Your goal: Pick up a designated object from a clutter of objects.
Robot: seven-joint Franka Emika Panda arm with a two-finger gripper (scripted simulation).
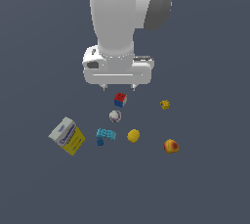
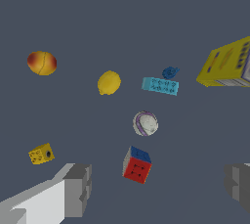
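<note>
Flat dark grey-blue surface [image 1: 215, 189], featureless all round, no walls visible. Count them: one yellow-and-white box [image 1: 67, 136], one red-blue cube [image 1: 120, 100], one white ball [image 1: 114, 116], one cyan brick [image 1: 106, 134], one small dark-blue piece, one lemon [image 1: 134, 135], one red-yellow fruit [image 1: 171, 146], one tiny yellow piece [image 1: 165, 104]. The box lies tilted at the exterior view's left, apart from the others. The hand [image 1: 117, 87] hangs above the cube, spread wide, empty.

Grey floor [image 1: 210, 189], scattered clutter [image 1: 115, 116]

The yellow-white box [image 2: 228, 65] is cut off at the wrist view's edge (print unreadable).
</note>
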